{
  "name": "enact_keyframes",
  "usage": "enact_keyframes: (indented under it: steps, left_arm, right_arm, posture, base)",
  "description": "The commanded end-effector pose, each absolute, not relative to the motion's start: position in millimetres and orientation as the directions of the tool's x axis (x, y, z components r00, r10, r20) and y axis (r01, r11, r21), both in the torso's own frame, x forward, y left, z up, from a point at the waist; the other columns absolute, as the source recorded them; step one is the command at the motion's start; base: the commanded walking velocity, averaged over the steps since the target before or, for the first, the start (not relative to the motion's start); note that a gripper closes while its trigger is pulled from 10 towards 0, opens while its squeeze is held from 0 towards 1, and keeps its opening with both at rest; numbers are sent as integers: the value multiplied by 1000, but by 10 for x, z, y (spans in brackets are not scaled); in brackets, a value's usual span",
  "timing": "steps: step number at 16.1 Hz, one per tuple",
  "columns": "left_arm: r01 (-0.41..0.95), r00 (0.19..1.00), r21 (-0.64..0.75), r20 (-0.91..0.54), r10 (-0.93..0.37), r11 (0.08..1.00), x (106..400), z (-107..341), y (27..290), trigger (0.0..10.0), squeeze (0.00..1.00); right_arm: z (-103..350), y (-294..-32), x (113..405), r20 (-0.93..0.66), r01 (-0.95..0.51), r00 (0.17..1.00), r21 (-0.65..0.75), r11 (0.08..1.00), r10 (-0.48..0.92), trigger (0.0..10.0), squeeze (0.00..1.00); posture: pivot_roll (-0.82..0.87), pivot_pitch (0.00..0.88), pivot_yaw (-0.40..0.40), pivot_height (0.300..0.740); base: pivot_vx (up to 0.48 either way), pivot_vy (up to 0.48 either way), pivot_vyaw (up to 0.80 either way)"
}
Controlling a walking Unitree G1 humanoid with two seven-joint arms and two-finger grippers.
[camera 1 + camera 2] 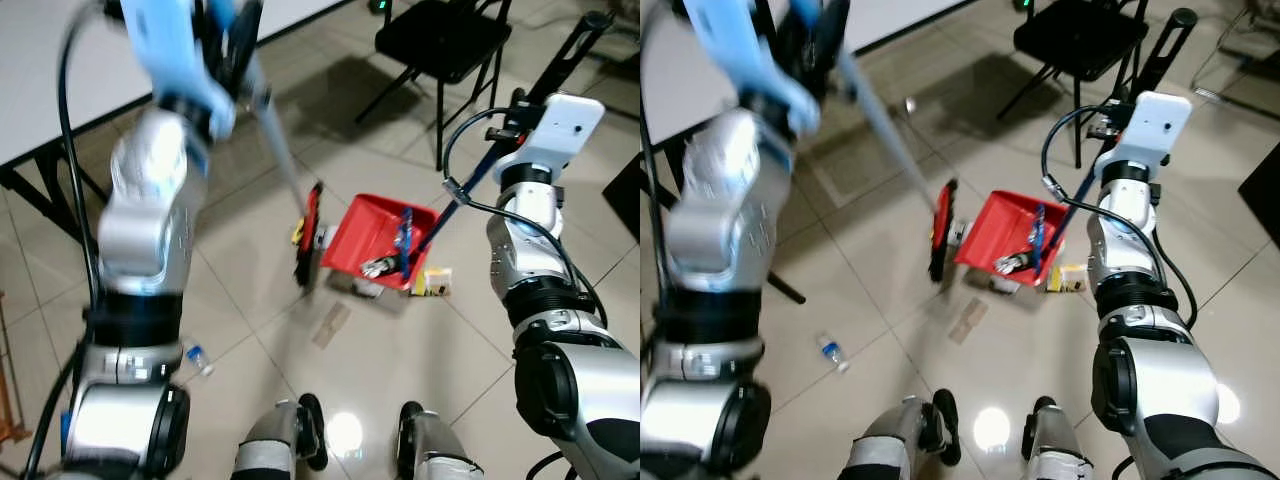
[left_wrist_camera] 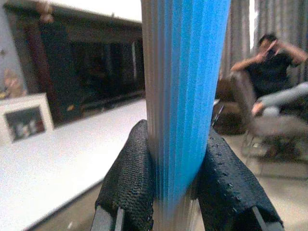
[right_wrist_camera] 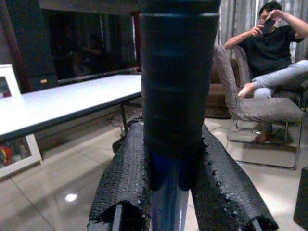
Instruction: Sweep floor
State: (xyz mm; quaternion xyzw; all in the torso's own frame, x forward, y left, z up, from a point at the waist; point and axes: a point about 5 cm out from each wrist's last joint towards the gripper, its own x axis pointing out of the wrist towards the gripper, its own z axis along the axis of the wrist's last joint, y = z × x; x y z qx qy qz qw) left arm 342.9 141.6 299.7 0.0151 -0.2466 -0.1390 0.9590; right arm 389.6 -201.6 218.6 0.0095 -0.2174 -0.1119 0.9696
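Both tools (image 2: pixel 175 192) (image 3: pixel 175 192) clamped, seated person (image 3: pixel 269 53) behind

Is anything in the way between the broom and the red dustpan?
Nothing visible blocks it. The broom's red and black head stands right beside the open mouth of the red plastic dustpan, with a small white scrap in the narrow gap. The left gripper clamps the broom handle; the right gripper clamps the dustpan's pole.
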Motion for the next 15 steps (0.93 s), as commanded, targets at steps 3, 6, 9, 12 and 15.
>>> enact_keyframes:
  steps: [3, 6, 9, 12, 15]
  left_arm:
    - [199, 867, 153, 434, -246, 968, 3407, 2784, 1522, 10000, 0]
    - [202, 895, 125, 378, -235, 971, 3366, 2500, 1561, 10000, 0]
    - [181, 916, 64, 353, -192, 981, 3266, 2284, 1599, 10000, 0]
    - [132, 937, 22, 322, -131, 991, 3217, 2177, 1655, 10000, 0]
    - [106, 949, 13, 298, -105, 994, 3218, 2102, 1685, 10000, 0]
  right_arm:
    - [2365, -1972, 3921, 468, 189, 859, 88, 978, -208, 10000, 0]
    - [2322, -1961, 3904, 463, 180, 865, 78, 981, -195, 10000, 0]
    - [2175, -1919, 3863, 435, 164, 884, 58, 985, -173, 10000, 0]
    - [2066, -1905, 3820, 416, 160, 894, 53, 986, -168, 10000, 0]
    - [2013, -1893, 3788, 403, 160, 899, 58, 985, -169, 10000, 0]
  posture:
    - [11, 106, 103, 740]
    - [9, 123, 107, 740]
    - [6, 148, 117, 740]
    - [6, 172, 128, 740]
    - [-4, 176, 137, 740]
  base:
    - [0, 0, 0]
    - [0, 0, 0]
    - [0, 0, 0]
    - [96, 0, 0]
    - [415, 0, 0]
